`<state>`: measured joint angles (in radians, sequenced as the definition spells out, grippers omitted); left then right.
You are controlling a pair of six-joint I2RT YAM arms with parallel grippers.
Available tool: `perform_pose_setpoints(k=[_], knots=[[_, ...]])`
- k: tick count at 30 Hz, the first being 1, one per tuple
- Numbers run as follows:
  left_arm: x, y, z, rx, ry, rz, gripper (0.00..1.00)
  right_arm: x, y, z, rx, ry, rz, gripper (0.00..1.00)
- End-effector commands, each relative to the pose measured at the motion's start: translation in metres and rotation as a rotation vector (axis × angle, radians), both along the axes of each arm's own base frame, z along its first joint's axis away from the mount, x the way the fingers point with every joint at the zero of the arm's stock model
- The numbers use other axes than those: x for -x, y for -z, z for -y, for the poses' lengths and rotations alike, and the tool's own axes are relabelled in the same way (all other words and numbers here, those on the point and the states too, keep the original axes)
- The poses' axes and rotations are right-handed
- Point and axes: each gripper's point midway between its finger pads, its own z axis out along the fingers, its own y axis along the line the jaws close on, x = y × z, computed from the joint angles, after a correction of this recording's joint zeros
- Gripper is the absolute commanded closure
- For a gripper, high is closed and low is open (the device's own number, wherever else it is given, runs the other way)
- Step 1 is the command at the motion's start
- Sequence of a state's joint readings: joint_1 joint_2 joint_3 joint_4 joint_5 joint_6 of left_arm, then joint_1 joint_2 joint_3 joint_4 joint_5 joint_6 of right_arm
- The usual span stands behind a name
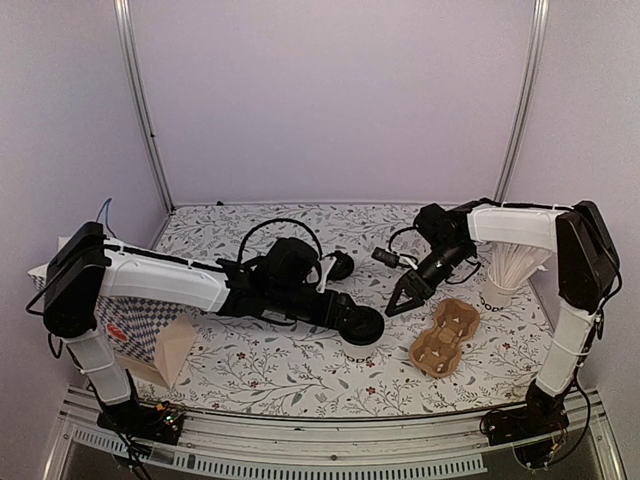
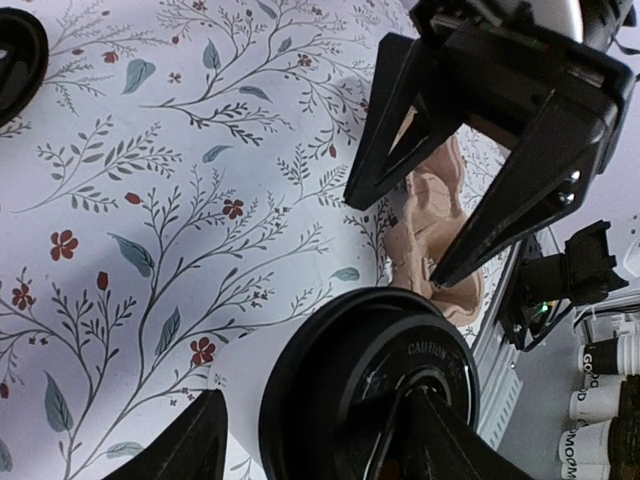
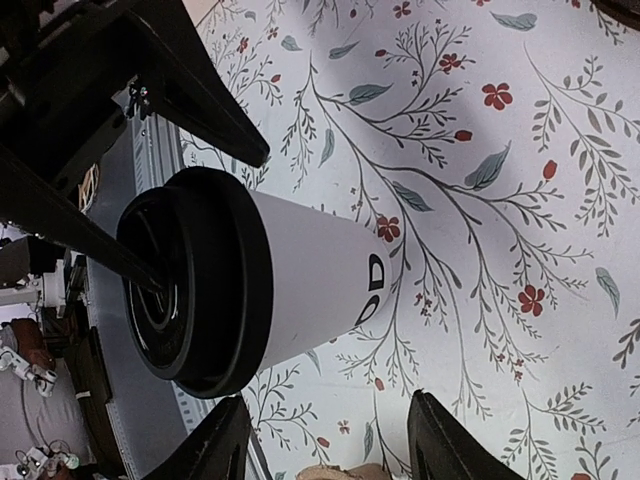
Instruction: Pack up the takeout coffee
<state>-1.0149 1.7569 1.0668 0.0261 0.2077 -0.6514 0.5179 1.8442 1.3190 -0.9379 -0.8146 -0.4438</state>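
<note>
The takeout coffee (image 1: 362, 325) stands upright mid-table, a white cup with dark lettering (image 3: 310, 270) under a black lid (image 2: 370, 390). My left gripper (image 1: 352, 318) is open around its top. In the left wrist view one finger (image 2: 190, 440) is off the cup's side and the other finger (image 2: 450, 440) lies over the lid. My right gripper (image 1: 403, 298) hangs open and empty just right of the cup. In the right wrist view its fingers (image 3: 215, 445) frame bare tablecloth below the cup.
A brown cardboard cup carrier (image 1: 445, 338) lies right of the coffee, under the right gripper (image 2: 470, 190). A white cup of sticks (image 1: 505, 275) stands at the far right. Another black round lid (image 1: 340, 265) sits behind. Paper bags (image 1: 175, 350) stand at the left edge.
</note>
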Motion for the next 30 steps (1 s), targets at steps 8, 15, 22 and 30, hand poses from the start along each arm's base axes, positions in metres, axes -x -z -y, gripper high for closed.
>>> perform_pose_setpoints(k=[8,15,22,30], knots=[[0.013,0.049,-0.010,-0.132,0.028,-0.078,0.45,0.003,0.002,-0.016,-0.075,-0.020,-0.120,0.43],[0.018,0.063,-0.013,-0.139,0.035,-0.111,0.52,0.012,-0.004,-0.021,-0.125,-0.049,-0.177,0.43],[0.019,0.066,-0.015,-0.139,0.038,-0.117,0.54,0.017,-0.022,-0.023,-0.184,-0.068,-0.168,0.48],[0.017,0.069,-0.017,-0.143,0.034,-0.121,0.55,0.021,-0.002,-0.024,-0.132,-0.064,-0.189,0.56]])
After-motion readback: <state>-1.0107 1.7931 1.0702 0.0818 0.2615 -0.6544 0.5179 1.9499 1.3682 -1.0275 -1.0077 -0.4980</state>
